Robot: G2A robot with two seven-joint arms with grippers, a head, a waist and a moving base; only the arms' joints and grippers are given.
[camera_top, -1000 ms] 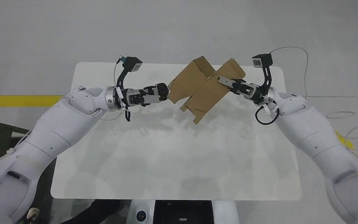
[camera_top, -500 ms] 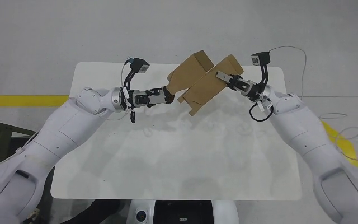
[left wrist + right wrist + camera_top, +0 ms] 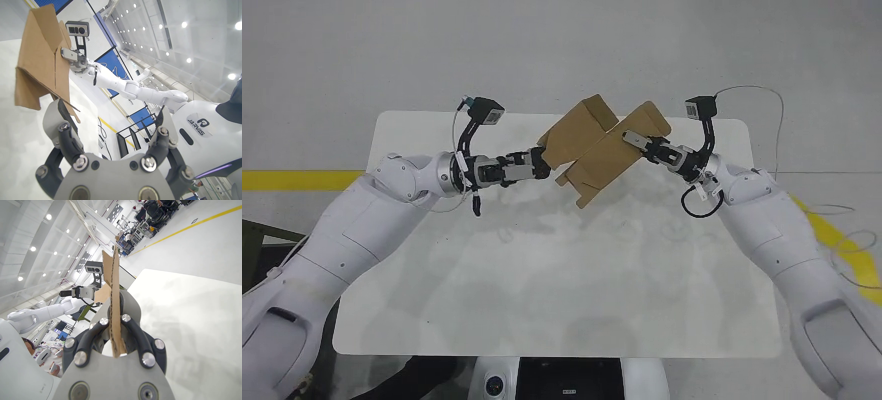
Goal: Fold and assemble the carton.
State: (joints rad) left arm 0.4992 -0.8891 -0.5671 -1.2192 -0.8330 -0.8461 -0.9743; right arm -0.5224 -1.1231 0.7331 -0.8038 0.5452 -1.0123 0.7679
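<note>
Carton (image 3: 597,150) half-unfolded, flaps loose, held up over the far part of the surface (image 3: 542,300). My right gripper (image 3: 638,139) pinches its right edge; my left gripper (image 3: 540,161) is spread wide at its left corner, one finger just beside a flap. Since a second ago, carton and right gripper have shifted slightly leftward.

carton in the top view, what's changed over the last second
The right end effector, shut on the carton, has drawn in toward the left arm and a little farther from the body. The carton came with it, and its near corner has pulled back over the table. The left end effector edged in slightly. Unchanged: the carton is held up between both arms, with the left end effector at its opposite edge.
</note>
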